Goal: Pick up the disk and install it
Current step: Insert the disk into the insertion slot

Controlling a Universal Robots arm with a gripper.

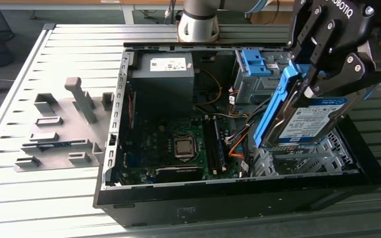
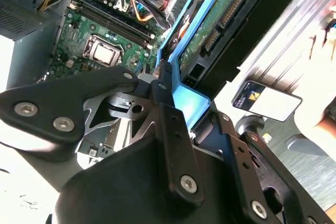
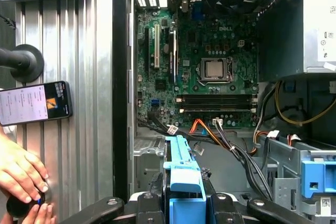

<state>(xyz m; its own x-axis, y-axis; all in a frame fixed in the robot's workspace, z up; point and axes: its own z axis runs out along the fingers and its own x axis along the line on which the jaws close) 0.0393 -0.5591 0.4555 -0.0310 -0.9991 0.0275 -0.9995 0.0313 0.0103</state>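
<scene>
My gripper (image 1: 329, 87) is shut on the disk (image 1: 309, 119), a silver hard drive with a blue-and-white label and blue side rails. It hangs tilted, its lower end just above the metal drive cage (image 1: 296, 158) in the corner of the open computer case (image 1: 243, 196) on the exterior view's right. In the second wrist view the gripper (image 2: 157, 93) clamps the blue rail, and the disk (image 2: 220, 19) shows its green circuit-board underside. In the first wrist view the disk's blue rail (image 3: 181, 179) stands up between the fingers (image 3: 142, 203).
Inside the case are the motherboard (image 1: 177, 144), a dark power-supply box (image 1: 164, 74) and a blue bracket (image 1: 257, 62) on the rear cage. A grey fixture plate (image 1: 58, 134) lies beside the case. A person's hand (image 3: 21, 174) and a phone (image 3: 34, 103) rest on the slatted table.
</scene>
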